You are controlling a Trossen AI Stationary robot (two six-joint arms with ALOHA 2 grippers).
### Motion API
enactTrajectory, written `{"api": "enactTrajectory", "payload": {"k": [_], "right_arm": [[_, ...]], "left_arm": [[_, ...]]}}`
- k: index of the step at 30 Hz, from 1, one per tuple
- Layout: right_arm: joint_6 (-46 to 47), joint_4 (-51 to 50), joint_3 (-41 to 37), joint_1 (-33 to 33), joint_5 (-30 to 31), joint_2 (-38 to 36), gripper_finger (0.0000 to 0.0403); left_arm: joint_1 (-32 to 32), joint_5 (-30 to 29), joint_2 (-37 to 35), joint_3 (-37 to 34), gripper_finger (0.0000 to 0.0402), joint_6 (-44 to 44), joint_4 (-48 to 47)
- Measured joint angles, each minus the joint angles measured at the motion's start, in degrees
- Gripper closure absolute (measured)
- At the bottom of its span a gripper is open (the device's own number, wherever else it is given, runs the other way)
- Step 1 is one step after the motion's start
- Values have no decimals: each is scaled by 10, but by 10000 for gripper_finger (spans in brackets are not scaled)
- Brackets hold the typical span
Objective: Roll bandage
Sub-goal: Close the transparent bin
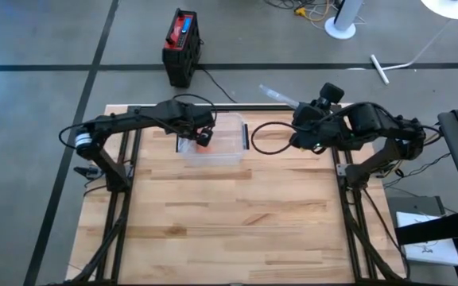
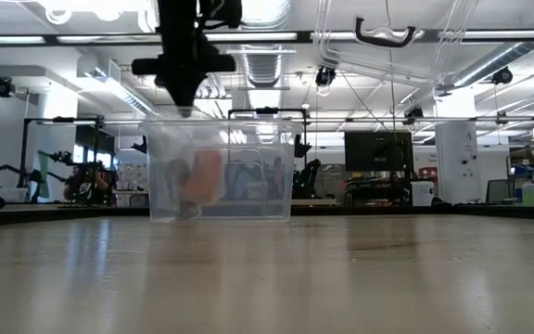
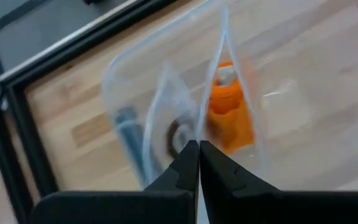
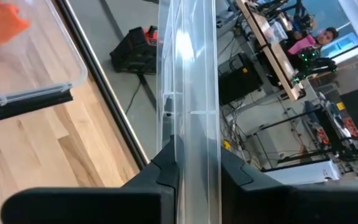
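Bandage [image 3: 230, 115], an orange roll, sits inside the clear plastic bin [image 1: 227, 151] near the desk's far edge, toward 12 o'clock from the desk's middle. Left gripper [image 3: 199, 163] has its jaws pressed together on the top of a thin clear plastic bag, poised over the bin's opening just above the roll; a dark round item lies beside the roll, too blurred to name. Right gripper [image 4: 194, 163] has its jaws clamped on the bin's clear lid [image 4: 188, 81], held on edge at about 3 o'clock from the bin. Wooden desk [image 1: 237, 222] lies bare toward 6 o'clock.
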Motion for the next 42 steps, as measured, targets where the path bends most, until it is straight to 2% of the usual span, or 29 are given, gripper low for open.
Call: {"api": "enactTrajectory", "payload": {"k": [6, 11, 14, 21, 25, 35, 42], "right_arm": [[0, 12, -32, 0, 1, 0, 359], [-1, 23, -56, 0, 1, 0, 359], [-1, 27, -67, 0, 1, 0, 359], [-2, 47, -71, 0, 1, 0, 359], [-2, 61, -75, 2, 1, 0, 359], [-23, 105, -132, 10, 6, 1, 360], [-57, 180, -191, 14, 6, 1, 363]], "left_arm": [[35, -2, -17, -91, 401, -34, 20], [46, -3, -30, -146, 397, -29, 112], [45, -3, -41, -157, 389, -14, 156], [47, -40, -56, -158, 377, 4, 156], [47, -49, -63, -158, 364, 45, 151], [49, -49, -79, -158, 294, 102, 145], [48, -49, -77, -170, 231, 124, 164]]}}
